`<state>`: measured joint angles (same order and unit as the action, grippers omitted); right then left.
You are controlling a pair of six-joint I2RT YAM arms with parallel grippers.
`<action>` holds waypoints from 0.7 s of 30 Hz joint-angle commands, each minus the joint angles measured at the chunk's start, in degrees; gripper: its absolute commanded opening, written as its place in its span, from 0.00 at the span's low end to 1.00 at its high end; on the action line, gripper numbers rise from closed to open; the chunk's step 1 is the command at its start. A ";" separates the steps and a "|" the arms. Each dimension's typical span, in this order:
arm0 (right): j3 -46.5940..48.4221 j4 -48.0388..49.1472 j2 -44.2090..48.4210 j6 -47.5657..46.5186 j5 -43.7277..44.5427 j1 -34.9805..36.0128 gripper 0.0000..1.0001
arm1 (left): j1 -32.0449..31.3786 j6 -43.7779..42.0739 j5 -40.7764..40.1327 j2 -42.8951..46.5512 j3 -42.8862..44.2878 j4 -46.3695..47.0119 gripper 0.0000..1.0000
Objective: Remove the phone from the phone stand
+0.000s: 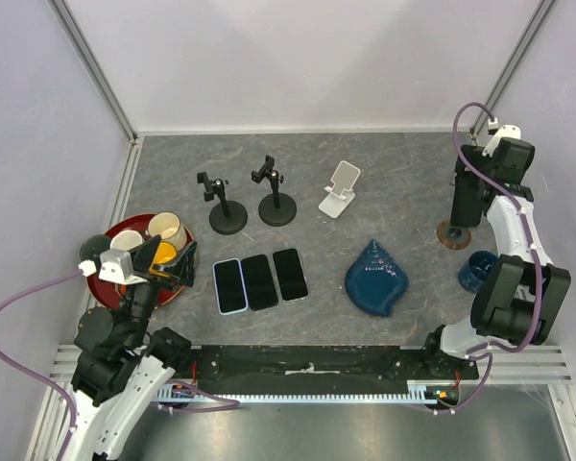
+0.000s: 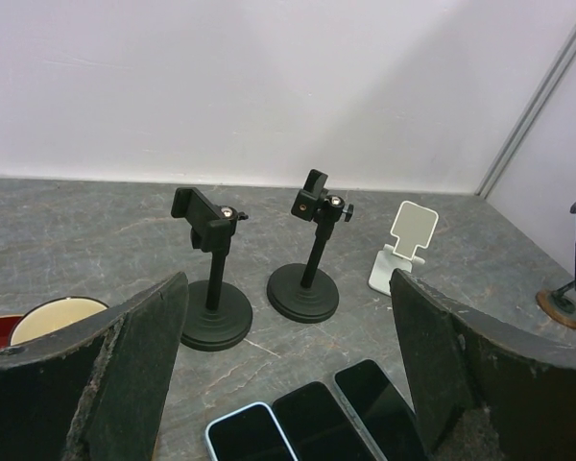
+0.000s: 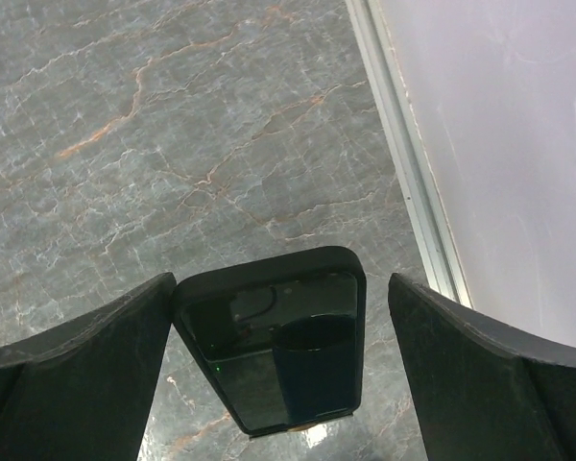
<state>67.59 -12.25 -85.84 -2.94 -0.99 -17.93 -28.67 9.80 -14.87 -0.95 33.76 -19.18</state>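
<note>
1. We have our right gripper (image 3: 280,293) straddling the phone (image 3: 269,351). Its fingers are apart, one on each long side, because the phone stands on end and its narrow width is what we can grasp.
2. The phone is directly between the fingers, its upper edge towards the wrist. It is propped in the phone stand, whose round brown base (image 1: 453,234) sits below the hand.
3. The phone's edge lies against or just beside one finger (image 3: 77,375). A clear gap remains to the other finger (image 3: 499,384), so we judge that the grasp is not yet made.
4. The next move, as we see it, is to close evenly on the edges and lift straight up, so the light base does not tip.
5. Our left gripper (image 1: 173,257) hangs idle with its fingers spread. Three spare phones (image 1: 259,281) lie flat just ahead of it, and two black clamp stands (image 2: 259,259) are farther beyond.
</note>
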 commanded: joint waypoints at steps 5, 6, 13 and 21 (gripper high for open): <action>-4.39 4.95 -1.87 -4.62 -8.15 -1.40 0.96 | -0.16 1.10 1.60 0.51 -0.27 1.87 0.92; -4.66 5.30 -1.78 -4.53 -8.15 -1.40 0.95 | -0.16 1.01 1.69 0.51 -0.36 1.87 0.92; -6.51 7.33 0.15 -6.29 -8.32 -1.49 0.70 | -0.25 1.10 2.04 0.51 -0.36 1.87 0.91; -6.95 9.17 4.10 -6.64 -8.41 -1.49 0.41 | -0.25 1.09 2.48 0.51 -0.45 2.04 0.90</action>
<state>60.62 -7.46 -86.21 -8.86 -7.79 -19.40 -28.73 9.80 -13.32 -0.95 33.67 -19.18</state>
